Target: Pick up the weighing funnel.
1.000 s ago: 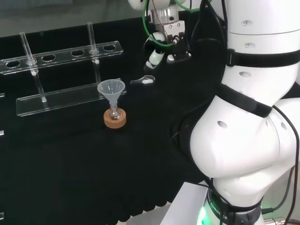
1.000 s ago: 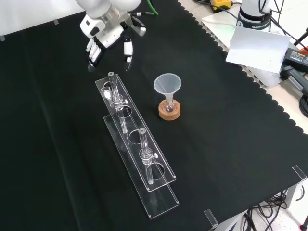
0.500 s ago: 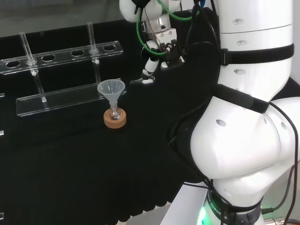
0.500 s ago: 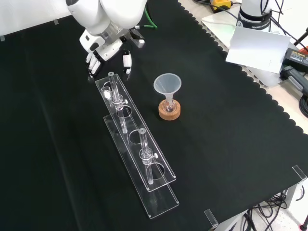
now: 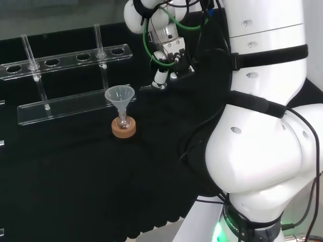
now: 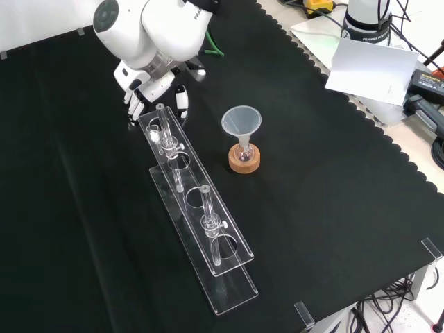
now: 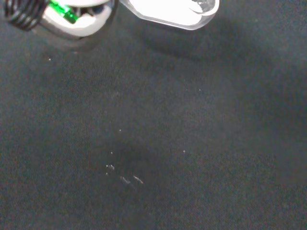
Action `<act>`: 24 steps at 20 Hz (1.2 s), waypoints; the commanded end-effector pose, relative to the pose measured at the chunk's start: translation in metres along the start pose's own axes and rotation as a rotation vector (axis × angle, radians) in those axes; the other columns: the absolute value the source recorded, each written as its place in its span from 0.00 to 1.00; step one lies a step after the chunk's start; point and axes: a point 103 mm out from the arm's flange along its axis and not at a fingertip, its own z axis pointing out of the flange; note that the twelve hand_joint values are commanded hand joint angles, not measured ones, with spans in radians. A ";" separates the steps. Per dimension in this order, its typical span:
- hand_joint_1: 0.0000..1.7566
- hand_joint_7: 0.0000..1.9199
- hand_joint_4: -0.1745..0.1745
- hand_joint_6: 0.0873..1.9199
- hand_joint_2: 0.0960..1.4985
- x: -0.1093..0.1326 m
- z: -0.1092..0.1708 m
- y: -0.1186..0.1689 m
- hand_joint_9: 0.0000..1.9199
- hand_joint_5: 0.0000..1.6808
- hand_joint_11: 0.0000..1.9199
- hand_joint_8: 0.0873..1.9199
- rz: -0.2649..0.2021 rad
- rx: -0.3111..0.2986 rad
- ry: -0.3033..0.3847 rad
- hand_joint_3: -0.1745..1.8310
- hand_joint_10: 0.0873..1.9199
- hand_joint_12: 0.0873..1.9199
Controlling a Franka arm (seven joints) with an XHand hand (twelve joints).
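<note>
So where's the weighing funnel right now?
In the head view the weighing funnel lies on the cloth just right of the rack, below the hand.

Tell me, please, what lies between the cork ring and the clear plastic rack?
Bare black cloth, as the front view shows, between cork ring and rack.

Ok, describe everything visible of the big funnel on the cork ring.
The funnel is a clear cone, glass or plastic by its look, standing upright with its wide round mouth up. Its narrow stem sits in a small flask on a cork ring. Nothing else touches it; the hand is apart, up-left in the front view.
</note>
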 end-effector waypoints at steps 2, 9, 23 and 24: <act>0.51 0.21 0.48 0.04 0.37 -0.004 0.007 0.008 0.36 0.38 0.24 0.30 0.003 0.003 0.002 0.29 0.24 0.64; 0.52 0.21 0.47 0.08 0.35 -0.013 0.017 0.017 0.37 0.36 0.24 0.30 -0.011 0.022 0.023 0.32 0.23 0.64; 0.52 0.22 0.50 0.21 0.35 -0.001 0.022 0.024 0.38 0.35 0.26 0.31 -0.015 0.015 0.015 0.34 0.23 0.63; 0.52 0.22 0.50 0.22 0.35 -0.001 0.022 0.023 0.38 0.34 0.26 0.31 -0.016 0.013 0.011 0.34 0.23 0.63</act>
